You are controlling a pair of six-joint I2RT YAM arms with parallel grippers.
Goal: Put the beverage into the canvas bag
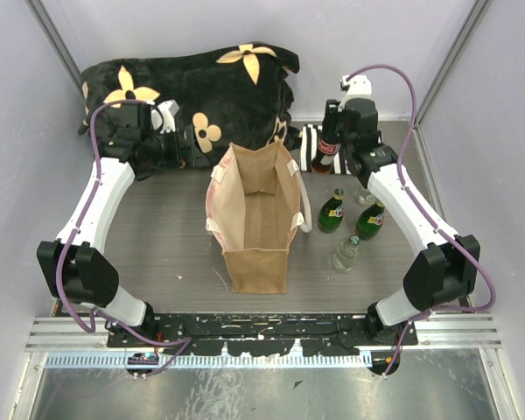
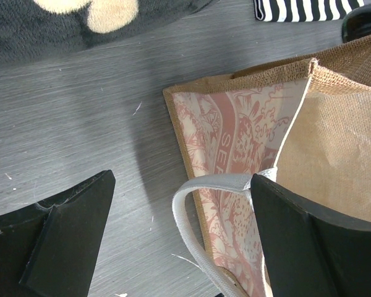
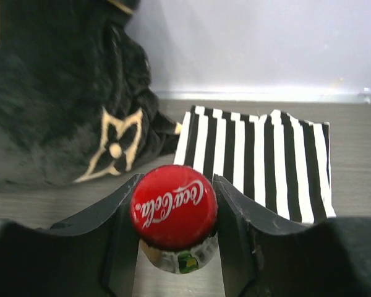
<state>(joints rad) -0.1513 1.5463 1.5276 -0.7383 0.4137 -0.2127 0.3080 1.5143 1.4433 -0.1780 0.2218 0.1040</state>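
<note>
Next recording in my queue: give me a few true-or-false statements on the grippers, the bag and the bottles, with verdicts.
1. The right gripper is closed on a Coca-Cola bottle with a red cap. True.
2. The canvas bag lies flat on its side. False: it stands upright with its mouth open.
3. The left gripper holds a green bottle. False: it is open and holds nothing, next to the bag's cream handle.
4. Green bottles stand on the table to the right of the bag. True.
5. A bottle is already inside the bag. False: the overhead view shows nothing in it.
</note>
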